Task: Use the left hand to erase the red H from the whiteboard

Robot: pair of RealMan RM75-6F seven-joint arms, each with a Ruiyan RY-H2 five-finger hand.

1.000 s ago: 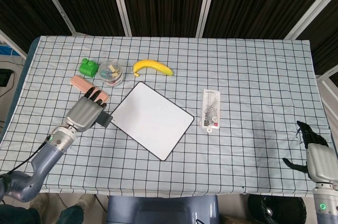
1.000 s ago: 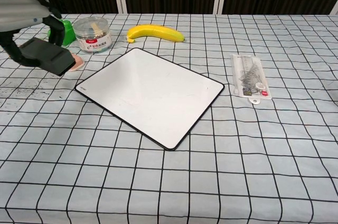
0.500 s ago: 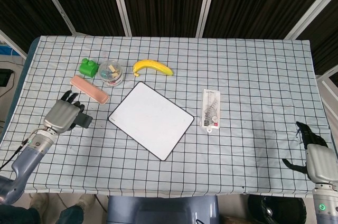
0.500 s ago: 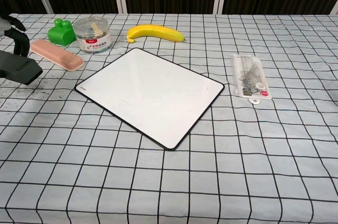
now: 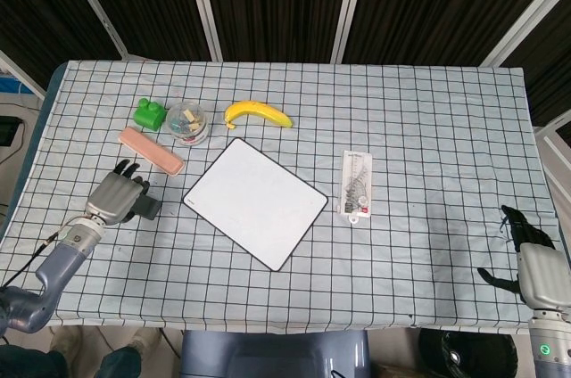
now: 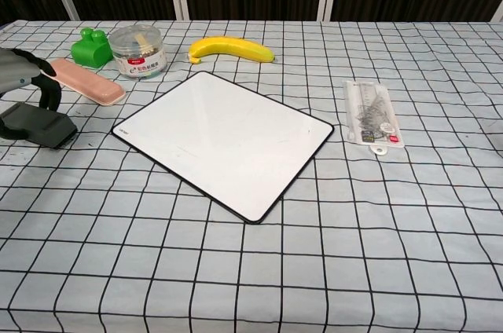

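Head view: left hand (image 5: 116, 196) sits at approx 8 o'clock on the table, fingers wrapped round a dark eraser (image 5: 145, 208) that pokes out toward the whiteboard (image 5: 256, 202). In the chest view the eraser (image 6: 39, 127) looks flat on or just above the cloth; can't tell which, as the hand (image 6: 20, 74) is cut off at the frame edge. The whiteboard lies near table centre, at the hand's 3 o'clock, apart from it, its nearest corner pointing at the eraser. It is turned diamond-wise, long axis running 10 to 4 o'clock. Its face reads plain white in both views, with no red H visible, so the erasing looks done, or any residue is too faint to see at this res. If another pass is wanted, the move is a short sweep to 3 o'clock onto the near corner. The left hand is much the nearer; right hand (image 5: 538, 267) hangs at 4 o'clock by the right table edge, well apart from the board, holding nothing, fingers loosely spread. Pink bar (image 5: 151, 150) lies just beyond the left hand at its 1 o'clock, so watch clearance on the lift.
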